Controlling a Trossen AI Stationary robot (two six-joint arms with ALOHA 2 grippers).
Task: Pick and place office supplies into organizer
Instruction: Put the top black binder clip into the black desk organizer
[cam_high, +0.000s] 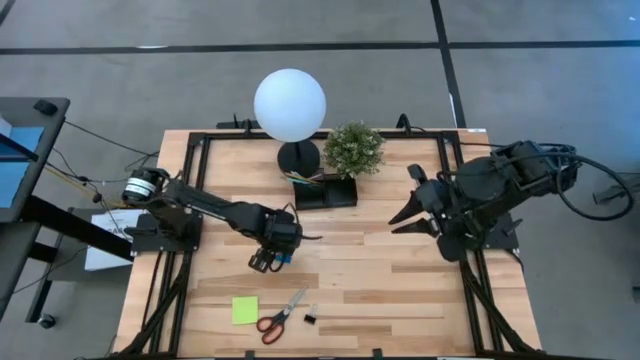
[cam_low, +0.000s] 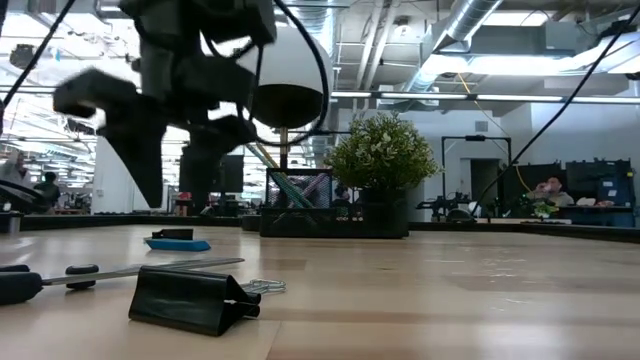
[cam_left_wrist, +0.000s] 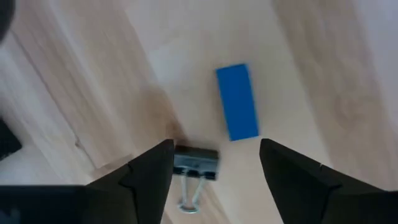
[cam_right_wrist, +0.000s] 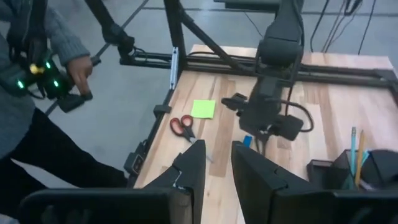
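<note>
The wooden surface (cam_high: 400, 270) carries everything, with the organizer (cam_high: 326, 191) at its far edge between the lamp base and the potted plant (cam_high: 354, 147), pencils already standing in it. The right arm waits near its own side, its tool (cam_high: 409, 212) raised with the fingers parted a little. The left tool (cam_high: 266, 262) hangs above the middle-left of the surface, fingers spread wide, empty.

In the left wrist view the small blue eraser (cam_left_wrist: 237, 102) lies flat just ahead of the fingers, and a black binder clip (cam_left_wrist: 194, 162) sits just beside it, nearly between them (a second clip lies by the scissors (cam_high: 282, 314) and lime sticky pad (cam_high: 245, 310) at the near edge).

The step in hand looks like picking up the eraser. To do it well, I judge the tool should move forward until the eraser is centred, turn so the fingers close across its narrow width, and descend low enough to catch its thin sides. The clip is close enough to be snagged; keep it outside the fingers.
</note>
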